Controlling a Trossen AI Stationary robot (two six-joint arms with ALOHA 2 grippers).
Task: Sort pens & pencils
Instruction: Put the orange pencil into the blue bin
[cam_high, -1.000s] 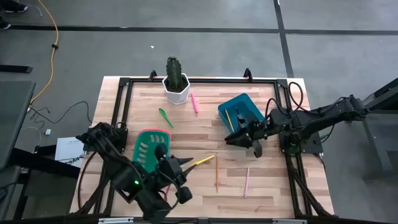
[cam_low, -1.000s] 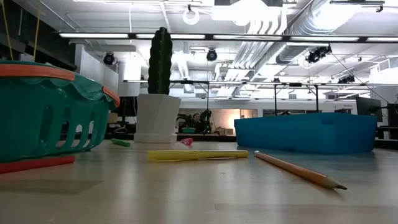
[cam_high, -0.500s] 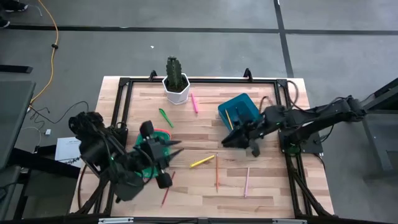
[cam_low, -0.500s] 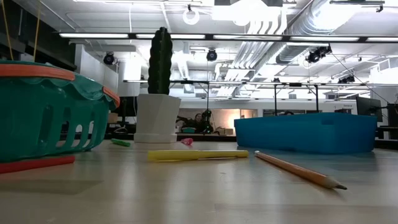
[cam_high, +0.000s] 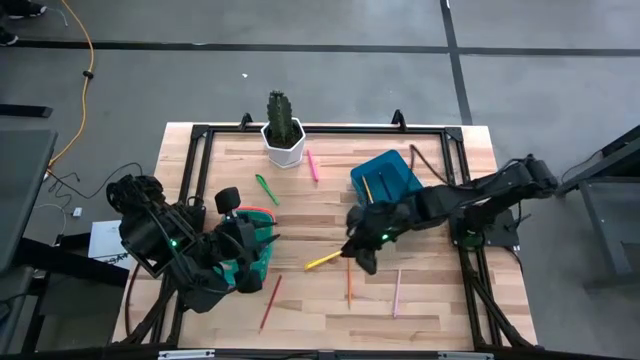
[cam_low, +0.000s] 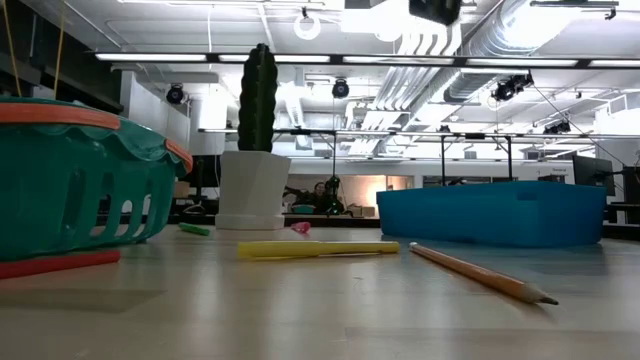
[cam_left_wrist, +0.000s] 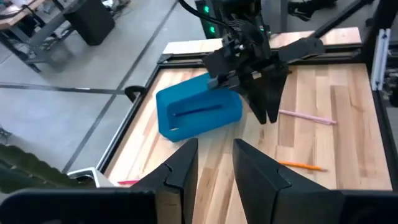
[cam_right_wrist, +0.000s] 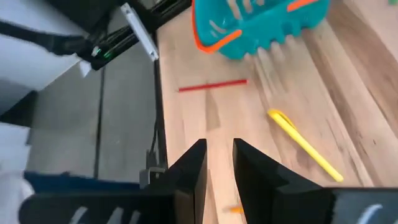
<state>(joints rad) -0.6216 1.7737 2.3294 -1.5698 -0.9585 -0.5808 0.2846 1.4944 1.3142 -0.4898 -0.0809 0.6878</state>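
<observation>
My right gripper (cam_high: 352, 250) (cam_right_wrist: 219, 168) hangs open above the table's middle, just right of the yellow pen (cam_high: 322, 261) (cam_right_wrist: 305, 146), which lies flat. My left gripper (cam_high: 265, 245) (cam_left_wrist: 214, 168) is open over the teal basket (cam_high: 240, 232) (cam_right_wrist: 261, 22). An orange pencil (cam_high: 349, 280) (cam_low: 480, 272), a salmon pencil (cam_high: 396, 292) and a red pencil (cam_high: 270, 302) (cam_right_wrist: 212, 85) lie flat near the front. A green pen (cam_high: 266, 188) and a pink pen (cam_high: 312, 165) lie near the cactus pot. The blue bin (cam_high: 388, 178) (cam_left_wrist: 198, 112) holds a thin pencil.
A cactus in a white pot (cam_high: 284, 138) (cam_low: 257, 150) stands at the far edge. A black frame rail (cam_high: 200, 180) runs round the tabletop. Bare wood lies between the basket and the bin and along the near edge.
My right gripper has left the blue bin's near side and gone toward the table's left and near edge, tipping downward, to a place above the yellow pen. My left gripper has drawn back from the table's front toward the left and risen over the basket, rolling as it went.
</observation>
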